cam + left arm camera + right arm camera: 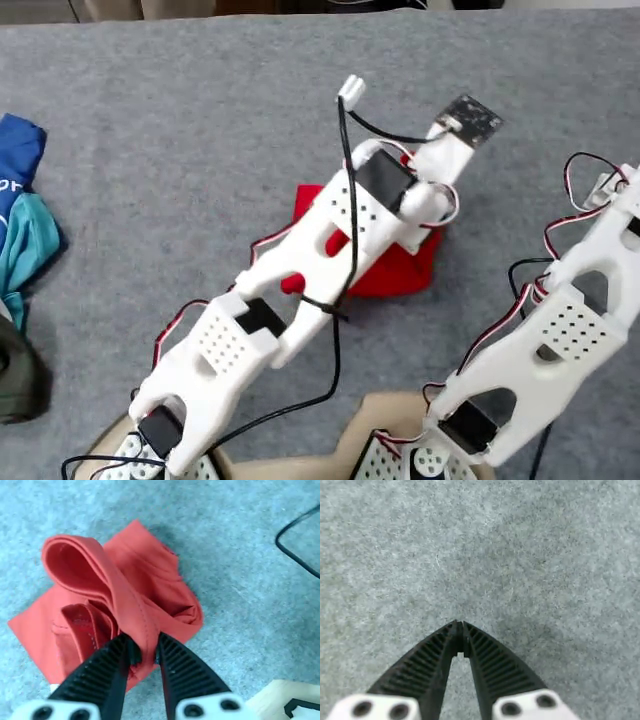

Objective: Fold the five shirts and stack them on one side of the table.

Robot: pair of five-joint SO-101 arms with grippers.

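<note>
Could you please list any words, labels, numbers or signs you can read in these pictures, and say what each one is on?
Nothing can be read in full.
White print on the blue shirt: cut off at the picture's edge, unreadable.
On the red shirt, pinched in the left claw: no print shows.

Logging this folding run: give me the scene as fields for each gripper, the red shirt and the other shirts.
left gripper: shut on a raised fold of the red shirt
right gripper: shut, empty, over bare table
red shirt: mid-table, partly folded, rumpled
other shirts: heaped at the table edge on the left arm's side
</note>
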